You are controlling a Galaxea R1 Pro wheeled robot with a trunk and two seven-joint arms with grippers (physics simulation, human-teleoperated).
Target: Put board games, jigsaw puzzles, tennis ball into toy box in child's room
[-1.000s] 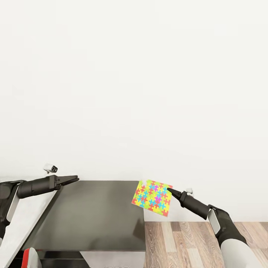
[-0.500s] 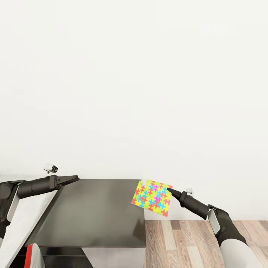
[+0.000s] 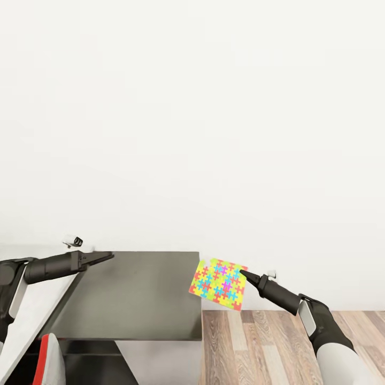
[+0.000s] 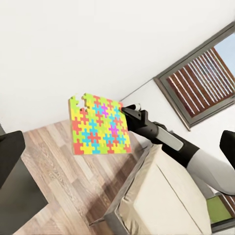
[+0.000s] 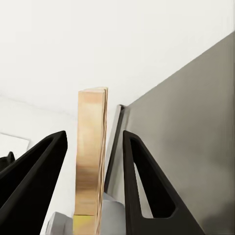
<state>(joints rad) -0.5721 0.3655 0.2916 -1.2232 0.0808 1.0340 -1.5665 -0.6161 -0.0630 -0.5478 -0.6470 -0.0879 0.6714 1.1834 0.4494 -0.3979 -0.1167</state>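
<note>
- The tabletop is a dark grey slab, smooth with a dull sheen.
- The jigsaw puzzle has a bright printed face; its edge looks like pale raw wood.
- The floor is matt wood planks with visible grain.
- The right pincer looks like matt black plastic.
- The wall is plain matt white.

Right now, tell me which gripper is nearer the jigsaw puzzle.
Right. The right gripper holds the jigsaw puzzle by its edge; the left gripper hangs apart, across the dark table.
</note>
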